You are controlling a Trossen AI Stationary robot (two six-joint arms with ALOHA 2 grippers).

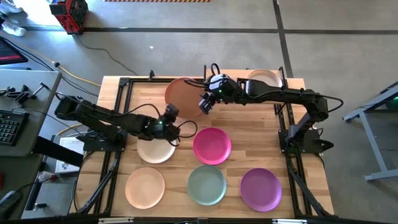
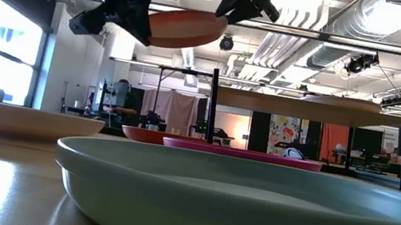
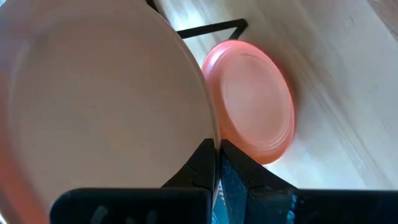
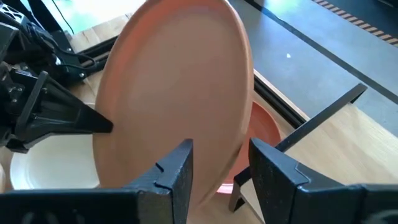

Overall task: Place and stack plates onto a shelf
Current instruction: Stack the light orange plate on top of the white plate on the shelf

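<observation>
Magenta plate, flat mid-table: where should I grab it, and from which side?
Probably the magenta plate by its rim on the right arm's side, coming straight down, one finger inside, one outside. It lies flat, so only the raised rim offers a pinch; the cream plate and pale green plate crowd other edges.

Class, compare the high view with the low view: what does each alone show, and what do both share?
Only the high view shows the purple plate. Only the low view shows the orange-red plate. Both show the lifted plate between the left gripper and the right gripper, plus the pale green plate.
</observation>
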